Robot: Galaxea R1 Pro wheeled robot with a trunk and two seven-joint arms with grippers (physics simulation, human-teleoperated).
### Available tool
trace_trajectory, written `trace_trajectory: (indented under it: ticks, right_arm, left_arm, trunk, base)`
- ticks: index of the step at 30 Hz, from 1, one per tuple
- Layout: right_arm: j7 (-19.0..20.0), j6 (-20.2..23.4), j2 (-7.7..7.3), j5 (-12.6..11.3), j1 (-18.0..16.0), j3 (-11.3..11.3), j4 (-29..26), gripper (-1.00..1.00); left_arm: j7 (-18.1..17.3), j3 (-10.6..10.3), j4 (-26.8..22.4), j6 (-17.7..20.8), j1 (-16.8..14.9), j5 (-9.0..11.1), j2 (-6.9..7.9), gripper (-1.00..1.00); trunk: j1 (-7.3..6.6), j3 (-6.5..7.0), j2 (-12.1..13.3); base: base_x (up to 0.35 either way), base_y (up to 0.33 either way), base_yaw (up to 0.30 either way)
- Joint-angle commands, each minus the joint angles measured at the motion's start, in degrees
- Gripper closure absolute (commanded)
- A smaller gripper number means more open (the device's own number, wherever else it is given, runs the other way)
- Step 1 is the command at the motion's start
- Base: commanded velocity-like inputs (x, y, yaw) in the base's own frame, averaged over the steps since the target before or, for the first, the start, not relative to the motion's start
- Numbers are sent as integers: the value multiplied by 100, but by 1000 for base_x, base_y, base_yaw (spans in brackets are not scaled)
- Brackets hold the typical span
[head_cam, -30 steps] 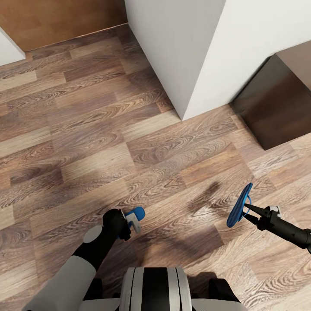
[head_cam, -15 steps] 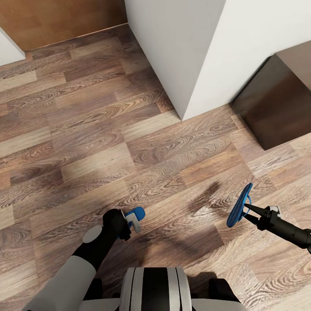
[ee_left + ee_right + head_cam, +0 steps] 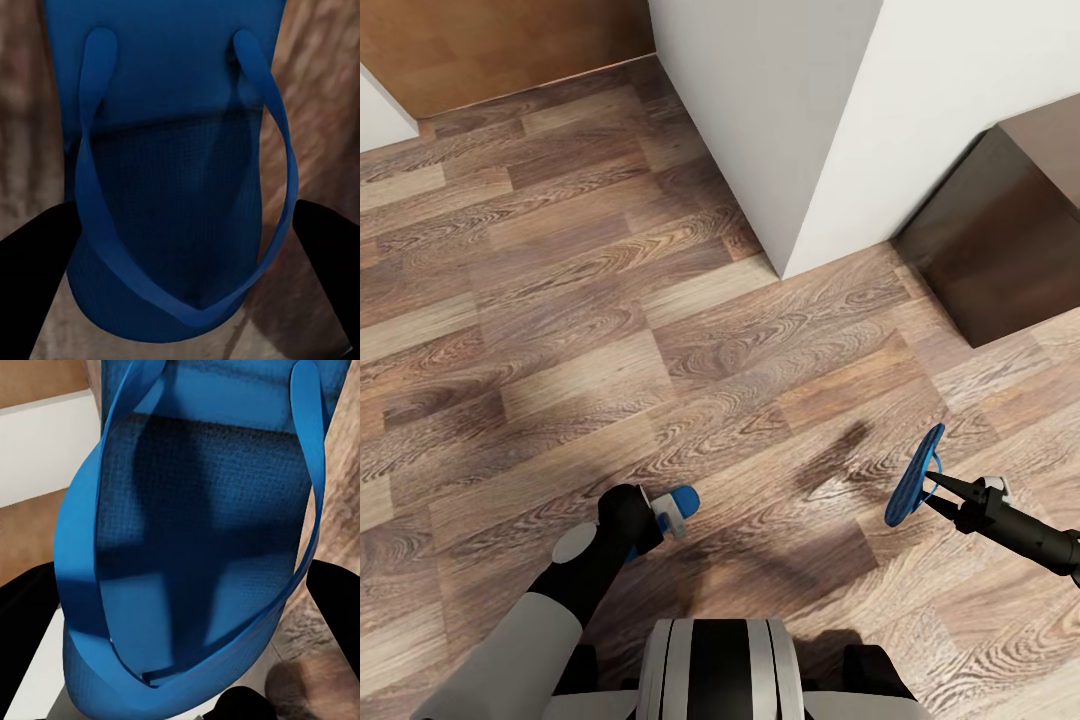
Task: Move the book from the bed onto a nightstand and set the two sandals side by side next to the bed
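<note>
A brown wood-plank floor [image 3: 560, 330] is seen from the head view, with a white wall corner [image 3: 800, 130] rising at the top and a dark brown wooden block [image 3: 1000, 240] standing beside it at the right. Above the floor, one blue sandal [image 3: 915, 475] is held on edge by its strap in the right gripper [image 3: 940, 488]. The other sandal [image 3: 682, 497] is gripped by the left gripper [image 3: 660, 518], its blue tip seen past the wrist, its strap [image 3: 180, 300] looped between the dark fingers [image 3: 37, 262].
</note>
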Motion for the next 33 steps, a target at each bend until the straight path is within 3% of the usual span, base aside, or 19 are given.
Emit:
trace_trajectory:
  ticks: [1,12,33]
  right_arm:
    - [-2,41,-2,-27,-2,4,0,100]
    - [0,42,-2,-27,-2,4,0,100]
    - [3,47,-3,-27,-3,4,0,100]
  left_arm:
    - [-50,-5,-7,-2,-2,-71,-1,100]
    - [-60,-13,-7,7,-2,-71,-1,100]
    - [-67,-14,-34,24,1,-71,-1,100]
  trunk:
    - [-1,-3,-1]
    - [-1,-3,-1]
    - [-55,462,27]
  base:
    - [0,0,0]
    - [0,0,0]
    - [0,0,0]
